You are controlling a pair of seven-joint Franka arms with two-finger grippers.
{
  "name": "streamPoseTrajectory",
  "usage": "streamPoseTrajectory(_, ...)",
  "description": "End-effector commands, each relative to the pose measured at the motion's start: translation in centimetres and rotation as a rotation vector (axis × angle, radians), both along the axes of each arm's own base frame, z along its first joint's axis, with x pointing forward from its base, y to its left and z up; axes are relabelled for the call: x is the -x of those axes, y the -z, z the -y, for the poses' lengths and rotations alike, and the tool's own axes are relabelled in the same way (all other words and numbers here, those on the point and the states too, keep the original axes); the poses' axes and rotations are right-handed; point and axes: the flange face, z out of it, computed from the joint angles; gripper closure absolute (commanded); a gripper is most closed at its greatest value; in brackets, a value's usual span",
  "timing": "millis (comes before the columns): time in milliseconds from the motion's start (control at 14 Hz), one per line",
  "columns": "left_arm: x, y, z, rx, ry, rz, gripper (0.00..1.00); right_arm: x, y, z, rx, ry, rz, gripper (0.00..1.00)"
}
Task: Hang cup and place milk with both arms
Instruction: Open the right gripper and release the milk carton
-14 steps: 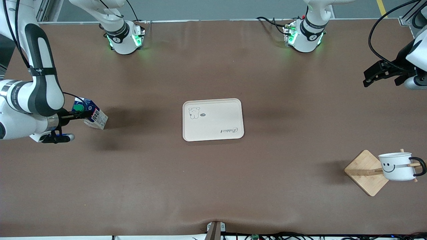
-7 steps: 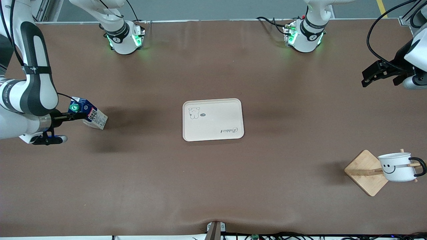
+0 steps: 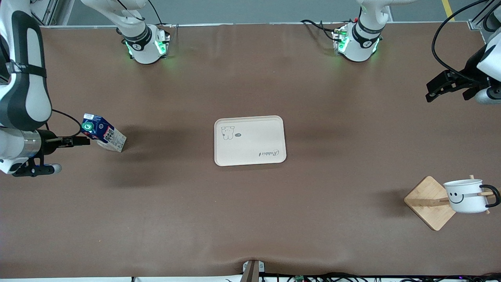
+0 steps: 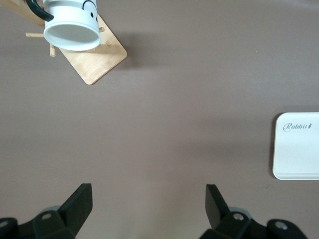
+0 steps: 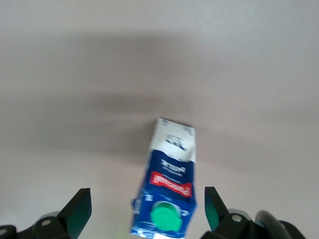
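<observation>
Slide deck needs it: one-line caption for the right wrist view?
Open right gripper above the upright milk carton standing on the brown table, green cap up.

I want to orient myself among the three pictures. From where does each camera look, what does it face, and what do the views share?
Front view: high across the table, facing both bases; shows both arms, the milk, tray, cup.
Left wrist view: on the left arm, looking down; open left hand, cup on the rack.
Right wrist view: on the right arm; open right hand, the milk.
Shared: front and left wrist views both show cup, rack and tray.
</observation>
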Motion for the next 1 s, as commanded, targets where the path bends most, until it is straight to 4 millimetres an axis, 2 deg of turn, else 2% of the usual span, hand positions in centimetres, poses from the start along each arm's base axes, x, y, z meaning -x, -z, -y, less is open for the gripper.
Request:
streamPoseTrajectory(0, 0.2, -0.6, 0.1, 0.011, -0.013, 0.011, 0.00, -1.0, -6.7, -3.3, 0.013, -0.104, 0.064, 0.00)
streamPoseTrajectory(71, 0.2, -0.5, 0.0, 0.009, -0.013, 0.009, 0.00, -1.2, -8.5, -4.9, 0.057, -0.149, 0.076, 0.00)
streamPoseTrajectory(214, 0.2, -0.3, 0.0, 0.009, -0.013, 0.003, 0.00, -1.3, -12.5, -6.8, 0.093, -0.178, 0.144, 0.00)
streamPoseTrajectory(286, 0.3, -0.2, 0.1, 0.009, -0.012, 0.000, 0.00, -0.1, -14.8, -8.8, 0.101, -0.196, 0.158, 0.00)
streamPoseTrajectory(357, 0.4, -0.1, 0.3, 0.008, -0.009, -0.006, 0.00, 1.5, -17.2, -9.6, 0.104, -0.172, 0.171, 0.00)
streamPoseTrajectory(500, 0.6, -0.3, 0.4, 0.007, -0.004, -0.005, 0.00, 3.8, -19.7, -10.8, 0.113, -0.142, 0.167, 0.00)
streamPoseTrajectory(571, 1.0, -0.6, 0.4, 0.005, -0.004, 0.001, 0.00, 4.9, -20.1, -11.0, 0.119, -0.147, 0.154, 0.00)
streamPoseTrajectory(786, 1.6, -0.5, 0.9, 0.002, 0.002, 0.026, 0.00, 8.8, -20.7, -7.8, 0.093, -0.084, 0.170, 0.00)
streamPoseTrajectory(857, 2.0, -0.3, 1.1, 0.001, 0.002, 0.046, 0.00, 9.8, -20.3, -6.4, 0.080, -0.055, 0.168, 0.00)
streamPoseTrajectory(929, 2.0, -0.3, 1.0, 0.001, -0.001, 0.052, 0.00, 10.5, -20.6, -6.0, 0.065, -0.044, 0.174, 0.00)
